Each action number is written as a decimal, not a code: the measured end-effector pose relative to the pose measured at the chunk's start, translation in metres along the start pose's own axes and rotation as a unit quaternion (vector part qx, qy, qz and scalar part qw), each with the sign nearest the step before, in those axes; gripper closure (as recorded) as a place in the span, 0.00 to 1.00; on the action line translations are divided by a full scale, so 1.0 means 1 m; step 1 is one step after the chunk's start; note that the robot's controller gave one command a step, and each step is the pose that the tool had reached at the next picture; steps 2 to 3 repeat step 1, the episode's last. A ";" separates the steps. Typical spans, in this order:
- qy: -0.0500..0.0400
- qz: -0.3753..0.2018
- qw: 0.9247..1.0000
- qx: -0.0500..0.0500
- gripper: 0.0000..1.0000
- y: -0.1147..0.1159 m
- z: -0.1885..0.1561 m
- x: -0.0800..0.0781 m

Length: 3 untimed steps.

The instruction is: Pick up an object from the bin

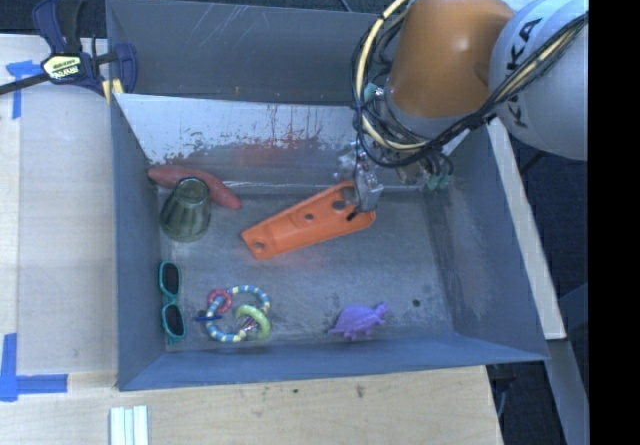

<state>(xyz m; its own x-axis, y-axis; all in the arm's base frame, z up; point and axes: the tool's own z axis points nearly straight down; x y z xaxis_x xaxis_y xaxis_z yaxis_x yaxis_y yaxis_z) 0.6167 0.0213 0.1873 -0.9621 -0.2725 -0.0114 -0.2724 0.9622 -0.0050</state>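
Lying along the near and left walls of the bin [300,365], a purple toy dinosaur [358,321] and teal sunglasses [170,301] are left untouched. Further back, the grasp is judged to be in hand, and a firm closing and a lift are called for. The orange plastic bar [300,225] at mid-bin is met at its right end by the tool [362,197], whose opening cannot be told.

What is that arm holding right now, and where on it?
It cannot be told. The gripper sits at the right end of the long flat orange piece in the middle of the bin, but no clear grip shows.
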 end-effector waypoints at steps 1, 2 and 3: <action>0.003 0.011 1.000 -0.001 1.00 0.001 -0.044 0.002; 0.003 0.011 1.000 -0.001 1.00 0.001 -0.044 0.002; 0.003 0.011 1.000 -0.001 1.00 0.001 -0.044 0.002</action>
